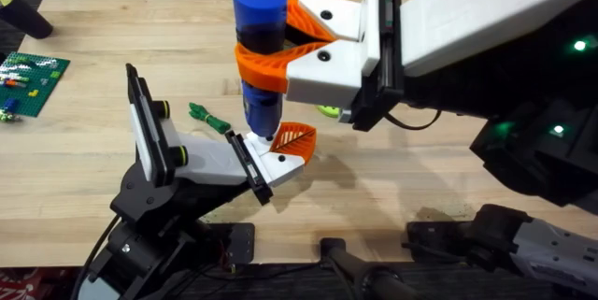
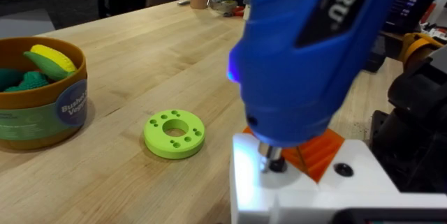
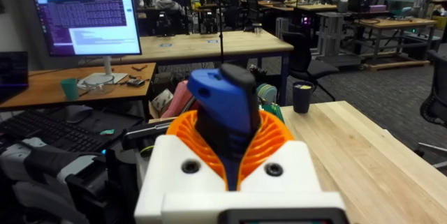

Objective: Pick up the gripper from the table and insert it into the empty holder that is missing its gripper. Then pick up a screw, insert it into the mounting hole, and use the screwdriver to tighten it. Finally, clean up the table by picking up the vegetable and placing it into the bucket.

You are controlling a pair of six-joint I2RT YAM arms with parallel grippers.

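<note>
My right gripper (image 1: 271,57) is shut on the blue screwdriver (image 1: 257,20), its orange claws wrapped around the barrel and holding it upright. The same grip fills the right wrist view, gripper (image 3: 230,137) around the screwdriver (image 3: 227,105). The metal bit (image 2: 274,158) presses into the mounting hole of the white holder (image 1: 278,163) at the end of my left arm. The screw is hidden under the bit. The small orange ribbed gripper (image 1: 297,136) sits in the holder (image 2: 279,189), also seen as the gripper (image 2: 325,151). A green vegetable (image 1: 207,118) lies on the table left of the holder.
An orange bucket (image 2: 42,112) holding toy vegetables stands at the table's far side, with a lime green ring (image 2: 174,133) between it and the holder. A green brick plate (image 1: 33,80) lies at the left edge. A second hole (image 2: 342,169) marks the white block.
</note>
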